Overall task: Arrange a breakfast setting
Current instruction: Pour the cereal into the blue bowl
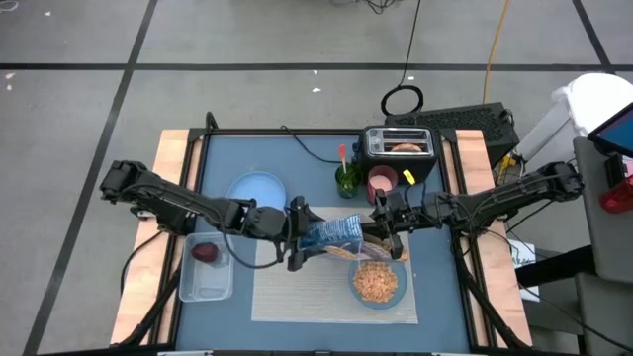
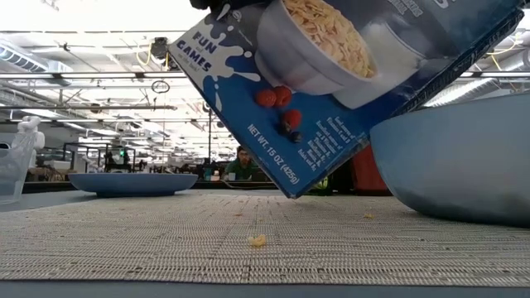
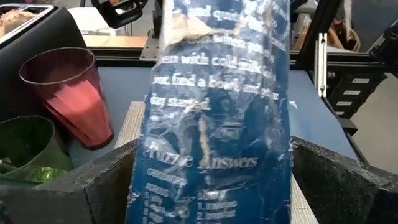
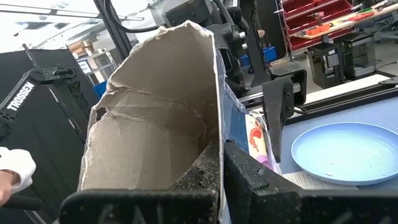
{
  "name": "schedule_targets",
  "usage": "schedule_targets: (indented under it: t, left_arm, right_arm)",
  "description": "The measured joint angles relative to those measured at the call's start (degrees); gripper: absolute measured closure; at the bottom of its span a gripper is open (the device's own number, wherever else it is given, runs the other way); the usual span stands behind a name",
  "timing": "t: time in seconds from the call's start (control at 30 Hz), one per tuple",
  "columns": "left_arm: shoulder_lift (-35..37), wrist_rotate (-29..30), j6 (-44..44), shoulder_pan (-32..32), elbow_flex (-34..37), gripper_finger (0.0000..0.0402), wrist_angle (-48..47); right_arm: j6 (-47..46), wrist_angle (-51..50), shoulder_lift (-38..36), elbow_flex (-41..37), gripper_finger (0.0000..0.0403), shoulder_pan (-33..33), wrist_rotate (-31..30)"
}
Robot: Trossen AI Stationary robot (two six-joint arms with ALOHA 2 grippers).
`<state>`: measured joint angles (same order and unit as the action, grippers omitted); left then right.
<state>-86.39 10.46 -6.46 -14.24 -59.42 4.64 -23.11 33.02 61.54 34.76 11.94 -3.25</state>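
Left tool (image 1: 297,240) spread wide around the cereal box (image 1: 336,235), right tool (image 1: 381,229) pinched tight on its torn open flap; box hangs tilted at 10 o'clock of the cereal-filled bowl (image 1: 379,284) on the placemat (image 1: 297,292). Judgement: keep both grips steady, right the box slowly to avoid spills; plate (image 1: 257,188) sits at 10 o'clock.

Robotics lab; open hall, parts shelves (image 4: 323,18) behind.

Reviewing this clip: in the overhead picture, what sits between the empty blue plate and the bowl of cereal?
In the high view, the tilted blue cereal box hangs between the plate and the bowl, over the placemat.
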Motion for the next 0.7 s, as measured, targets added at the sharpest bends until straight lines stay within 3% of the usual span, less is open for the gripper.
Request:
schedule_targets:
  t: [0.23,0.7]
  left_arm:
    - [0.0,0.1,-0.1,0.3,0.0,0.0029,0.0]
    - [0.0,0.2,0.1,0.3,0.0,0.0192,-0.1]
  right_arm:
    - [0.0,-0.3,0.0,0.0,0.0403,0.0,0.0]
    - [0.0,-0.3,0.0,0.0,0.0397,0.0,0.0]
